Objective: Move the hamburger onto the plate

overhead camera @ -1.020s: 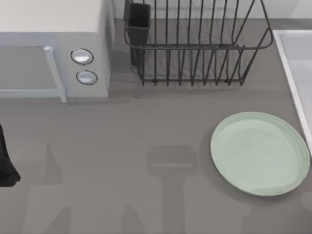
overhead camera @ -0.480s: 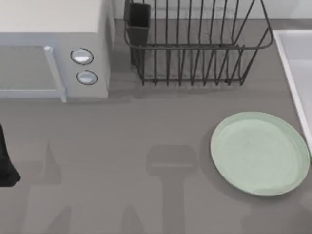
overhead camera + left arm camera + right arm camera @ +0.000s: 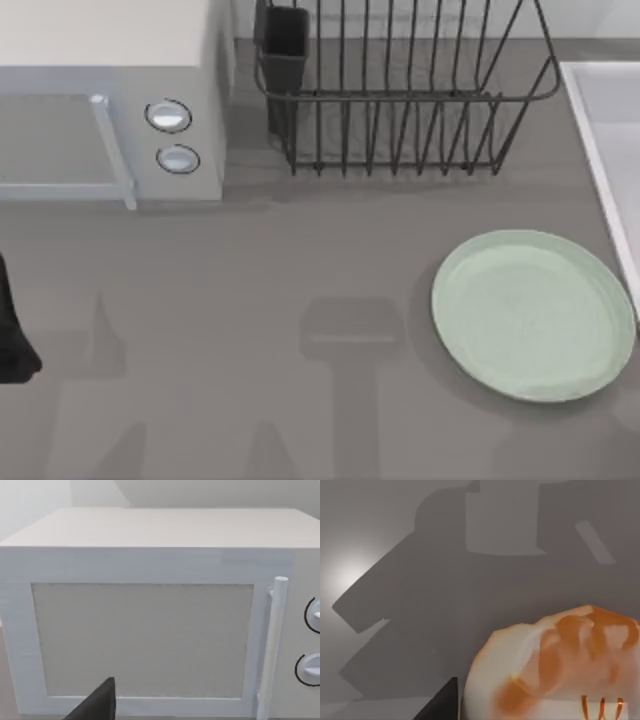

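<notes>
Hamburger (image 3: 555, 665) is sitting close under my right wrist, off the plate (image 3: 533, 315); it looks soft and light, so I'm planning a gentle pinch across its sides.

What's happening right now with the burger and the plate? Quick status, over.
Left arm parked at table's left edge, facing microwave. Hamburger close under right wrist camera. Plate bare, nothing on it.

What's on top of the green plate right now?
Nothing is on the plate; its whole pale green face shows bare in the top view. The hamburger appears in the right wrist view, over grey table. Nothing covers the plate.
</notes>
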